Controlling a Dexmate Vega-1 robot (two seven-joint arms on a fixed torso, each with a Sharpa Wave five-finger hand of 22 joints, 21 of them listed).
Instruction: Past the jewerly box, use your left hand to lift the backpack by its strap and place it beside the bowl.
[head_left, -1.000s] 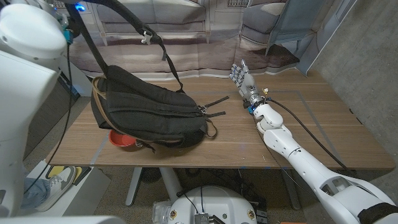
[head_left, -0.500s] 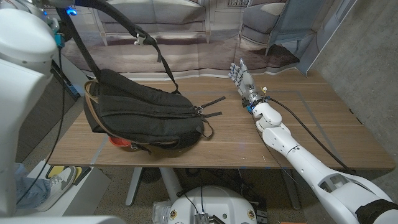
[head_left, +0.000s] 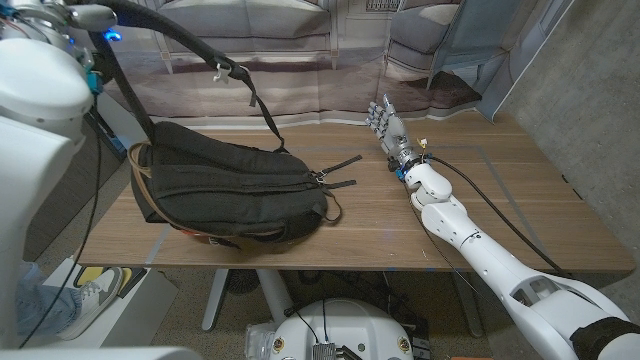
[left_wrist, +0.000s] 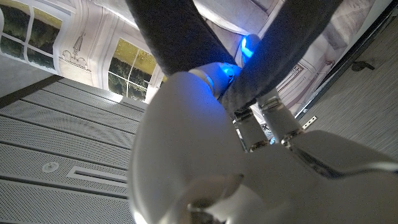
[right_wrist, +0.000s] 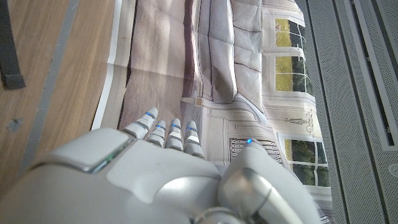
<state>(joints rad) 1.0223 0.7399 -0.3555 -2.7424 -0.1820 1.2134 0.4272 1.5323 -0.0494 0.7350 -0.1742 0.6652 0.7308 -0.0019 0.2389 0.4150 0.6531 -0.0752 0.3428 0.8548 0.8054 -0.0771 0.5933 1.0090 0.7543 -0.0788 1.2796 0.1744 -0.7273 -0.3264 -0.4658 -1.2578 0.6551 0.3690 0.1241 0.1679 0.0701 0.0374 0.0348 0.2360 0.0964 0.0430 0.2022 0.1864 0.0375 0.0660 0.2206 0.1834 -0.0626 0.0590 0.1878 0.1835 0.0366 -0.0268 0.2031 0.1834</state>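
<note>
A black backpack (head_left: 230, 190) with tan trim lies on the left part of the wooden table (head_left: 480, 190). Its long strap (head_left: 180, 35) runs taut up to my left hand (head_left: 85, 15), which holds it high above the table's far left corner. In the left wrist view the dark strap (left_wrist: 180, 37) crosses over my left hand (left_wrist: 186, 143). A sliver of red, probably the bowl (head_left: 203, 236), peeks from under the backpack's near edge. My right hand (head_left: 390, 125) stands apart at the table's far middle, fingers straight and empty; it also shows as my right hand (right_wrist: 155, 168).
Loose strap ends (head_left: 345, 172) trail from the backpack toward the table's middle; one strap end (right_wrist: 9, 50) lies on the wood. A cable (head_left: 500, 215) runs along my right arm. A printed backdrop (head_left: 330, 60) hangs behind the table.
My left hand has pulled the strap to the left. The backpack has slid left and covers most of the red bowl. The right hand has stayed still.
</note>
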